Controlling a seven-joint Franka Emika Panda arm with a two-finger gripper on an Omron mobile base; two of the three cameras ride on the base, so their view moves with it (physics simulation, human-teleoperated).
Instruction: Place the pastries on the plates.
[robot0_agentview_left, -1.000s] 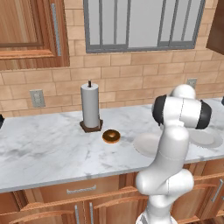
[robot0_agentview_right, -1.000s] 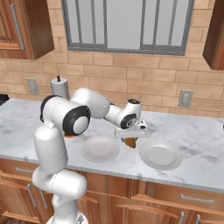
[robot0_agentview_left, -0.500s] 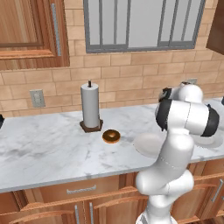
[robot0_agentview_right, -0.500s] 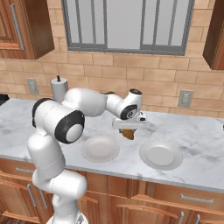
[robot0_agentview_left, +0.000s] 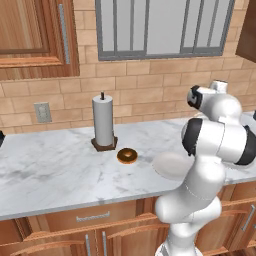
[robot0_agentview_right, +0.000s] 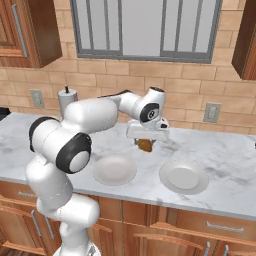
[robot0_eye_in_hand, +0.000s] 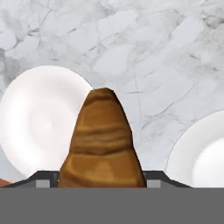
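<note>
My gripper (robot0_agentview_right: 146, 136) is shut on the golden-brown croissant (robot0_agentview_right: 145, 145) and holds it in the air above the counter, behind the gap between the two white plates (robot0_agentview_right: 115, 169) (robot0_agentview_right: 183, 176). From the hand, the croissant (robot0_eye_in_hand: 103, 144) hangs between the fingers, with one plate (robot0_eye_in_hand: 35, 118) to its left and the other plate (robot0_eye_in_hand: 201, 153) at the right edge. Both plates are bare. The dark-glazed doughnut (robot0_agentview_left: 127, 155) lies on the counter in front of the paper towel stand, left of the nearer plate (robot0_agentview_left: 172, 164).
A paper towel roll (robot0_agentview_left: 103, 121) stands upright on its wooden base near the back wall. The marble counter (robot0_agentview_left: 50, 170) runs wide to the left, with its front edge above wooden drawers. Wall sockets (robot0_agentview_right: 212, 112) sit on the brick backsplash.
The gripper has risen a little with the croissant in it, and the arm's upper links have swung round. The doughnut and both plates have stayed put.
</note>
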